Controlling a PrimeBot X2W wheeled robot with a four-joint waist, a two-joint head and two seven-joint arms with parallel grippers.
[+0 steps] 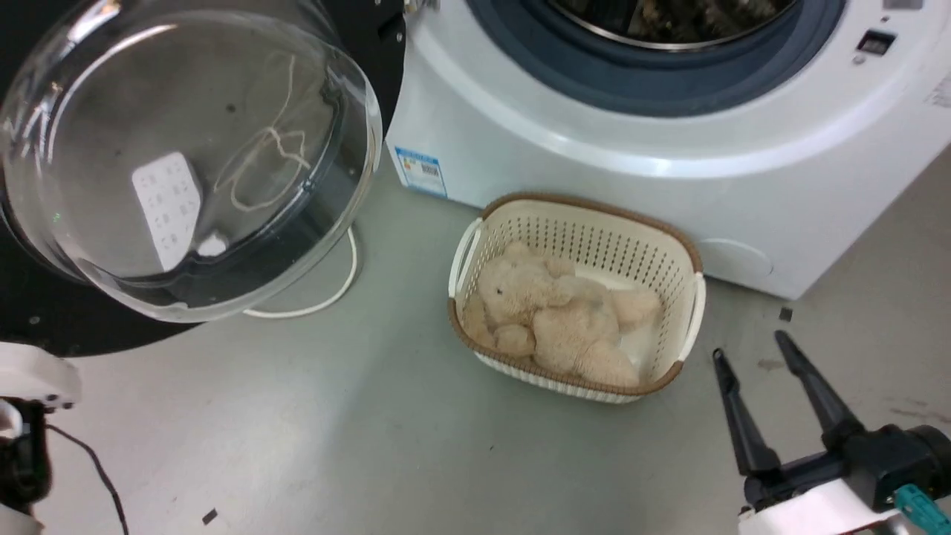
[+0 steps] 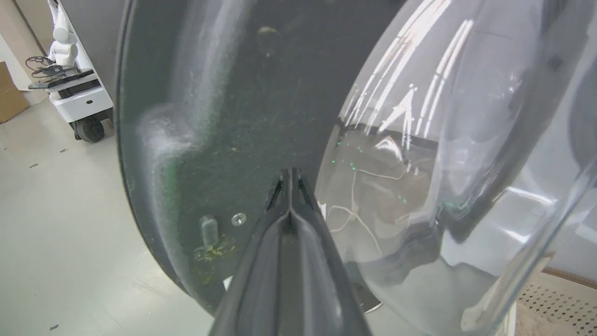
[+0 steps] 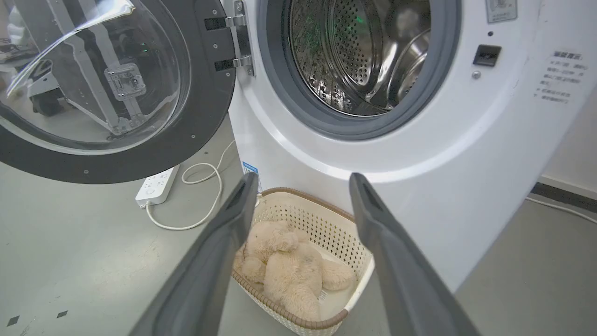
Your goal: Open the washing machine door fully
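**Pushing the door wide with pinched left fingers**

The washing machine door (image 1: 89, 331) is at ten o'clock in head view, swung well off the drum opening (image 1: 654, 74). The left gripper (image 2: 290, 175) has its fingers pinched together and empty. Its tips are at the door's inner black ring, just beside the glass bowl, likely as a poker; contact is unclear. The right gripper (image 1: 749, 345) is at four o'clock with fingers spread, idle near the basket (image 1: 691, 260), probably parked clear of the swing.
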